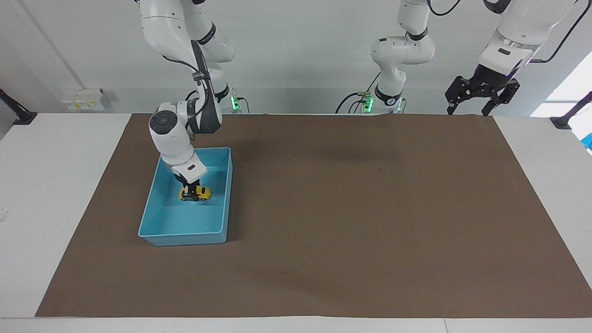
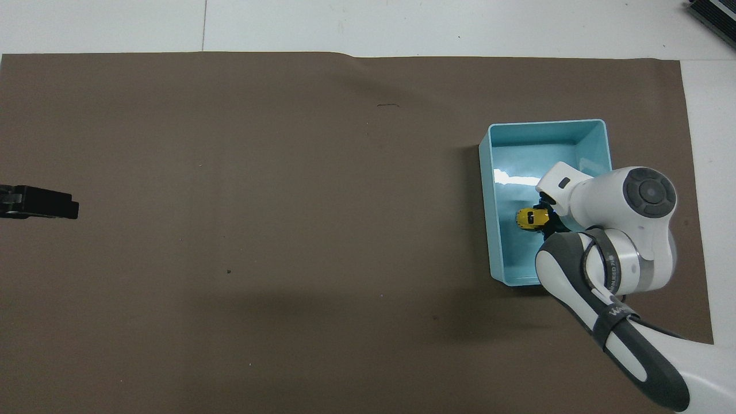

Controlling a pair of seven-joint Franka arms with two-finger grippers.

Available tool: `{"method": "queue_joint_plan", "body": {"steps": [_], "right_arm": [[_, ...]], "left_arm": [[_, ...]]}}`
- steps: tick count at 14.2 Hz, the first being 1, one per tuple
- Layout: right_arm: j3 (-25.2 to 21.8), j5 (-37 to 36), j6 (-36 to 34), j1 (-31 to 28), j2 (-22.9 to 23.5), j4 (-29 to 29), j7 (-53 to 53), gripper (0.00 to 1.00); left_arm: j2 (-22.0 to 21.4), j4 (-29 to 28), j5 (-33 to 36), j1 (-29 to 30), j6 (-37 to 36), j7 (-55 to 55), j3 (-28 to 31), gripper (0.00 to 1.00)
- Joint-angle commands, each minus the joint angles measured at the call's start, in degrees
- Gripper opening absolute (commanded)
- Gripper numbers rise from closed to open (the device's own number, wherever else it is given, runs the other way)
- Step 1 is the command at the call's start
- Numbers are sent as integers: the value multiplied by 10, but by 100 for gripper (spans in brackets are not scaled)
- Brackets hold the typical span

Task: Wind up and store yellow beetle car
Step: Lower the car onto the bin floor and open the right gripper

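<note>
The yellow beetle car (image 1: 198,193) sits low in the blue bin (image 1: 185,239), at or just above its floor, toward the end of the bin nearer the robots. My right gripper (image 1: 189,190) reaches down into the bin and is shut on the car's end. In the overhead view the car (image 2: 530,218) shows in the bin (image 2: 546,124), with the right gripper (image 2: 543,217) mostly hidden under its own wrist. My left gripper (image 1: 467,111) waits, open and empty, raised over the mat's edge by the left arm's base.
A brown mat (image 1: 351,208) covers most of the white table (image 1: 55,185). The bin stands on the mat toward the right arm's end. Only the left gripper's tip (image 2: 40,202) shows in the overhead view.
</note>
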Motion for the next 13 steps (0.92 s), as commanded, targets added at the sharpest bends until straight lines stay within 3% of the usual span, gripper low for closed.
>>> {"method": "queue_joint_plan", "body": {"steps": [1,6,7,13], "right_arm": [[7,-8,11,-12,1,-6,-13,38],[7,-8,7,-10,1,-3,-13,92],[7,-8,7,-10,2,-2,-12,99],[7,-8,-1,-10,4,9,-12,100]], "left_arm": [[-2,3,-7,10,-10,4,-4,100],[-2,4,-7,10,-10,4,-4,100],[-2,3,-7,10,-10,4,-4,100],[-1,3,-7,10,-10,4,-4,100]]}}
